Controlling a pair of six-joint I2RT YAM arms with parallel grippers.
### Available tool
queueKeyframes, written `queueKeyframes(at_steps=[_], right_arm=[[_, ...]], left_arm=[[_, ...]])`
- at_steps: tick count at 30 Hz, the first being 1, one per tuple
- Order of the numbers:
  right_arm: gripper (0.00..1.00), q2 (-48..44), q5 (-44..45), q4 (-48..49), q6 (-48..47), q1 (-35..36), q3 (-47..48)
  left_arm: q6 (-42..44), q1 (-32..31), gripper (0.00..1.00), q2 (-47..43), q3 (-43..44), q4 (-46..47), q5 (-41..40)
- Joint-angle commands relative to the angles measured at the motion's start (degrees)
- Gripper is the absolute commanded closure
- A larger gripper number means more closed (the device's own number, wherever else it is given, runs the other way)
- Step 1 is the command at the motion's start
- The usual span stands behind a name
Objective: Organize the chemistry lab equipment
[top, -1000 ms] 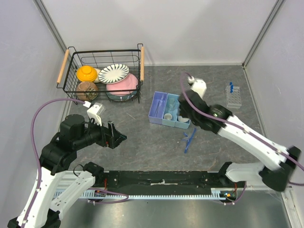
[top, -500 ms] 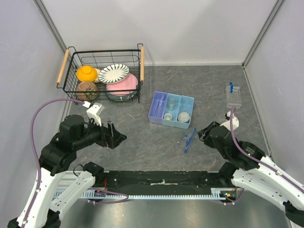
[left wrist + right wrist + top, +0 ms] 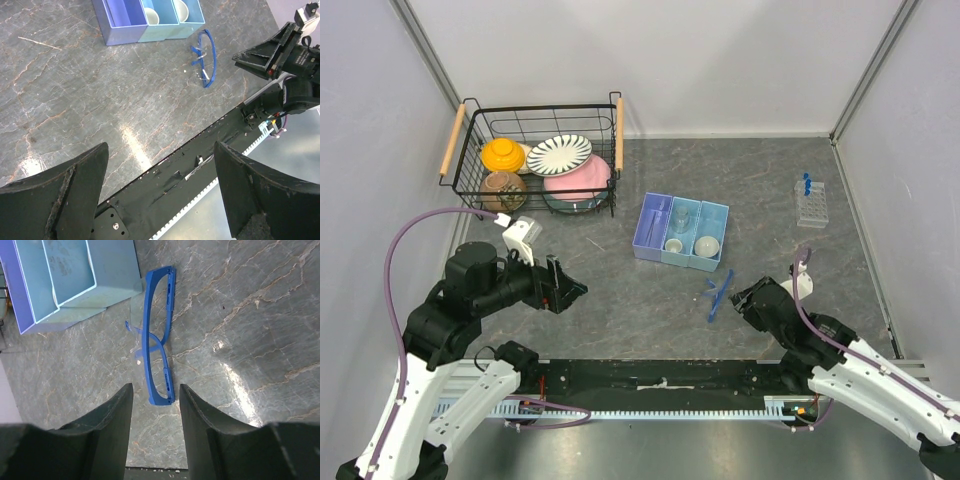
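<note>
Left gripper (image 3: 160, 155) gapes wide and empty above the grey marbled table (image 3: 620, 320); right gripper (image 3: 156, 390) hovers with fingers parted on nothing. Blue three-compartment plastic tray (image 3: 645, 243) sits mid-table and clear plastic tube rack (image 3: 811, 208) near the right wall. Blue-framed clear safety glasses (image 3: 719, 292) lie between tray and right gripper, with white dome-shaped dish (image 3: 707, 244) and tiny white cup (image 3: 673, 245) inside the tray

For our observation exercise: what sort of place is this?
Probably a robot test cell staged as a lab bench: white panels wall the table, with a tube rack, blue safety glasses and a compartment tray.
</note>
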Motion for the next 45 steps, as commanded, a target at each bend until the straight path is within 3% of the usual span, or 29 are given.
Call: queueKeyframes(at_steps=[1,22,36,45], right_arm=[[0.5,-1.71,0.77,6.9,3.92,-0.06,-3.6],[0.55,2.85,4.9,28.51,3.75,-0.06,-15.02],[0.56,7.42,6.3,32.3,0.76,-0.06,-12.74],[0.6,14.27,6.57,40.73,-0.12,-0.06,-12.4]], left_arm=[[0.05,-0.08,0.08,0.36,-0.27,2.22,1.84],[0.4,0.01,0.08,0.01,-1.76,2.4,1.49],[0.49,0.01,0.08,-0.25,-2.03,2.05,1.49],[0.84,0.01,0.08,-0.08,-2.03,1.87,1.32]])
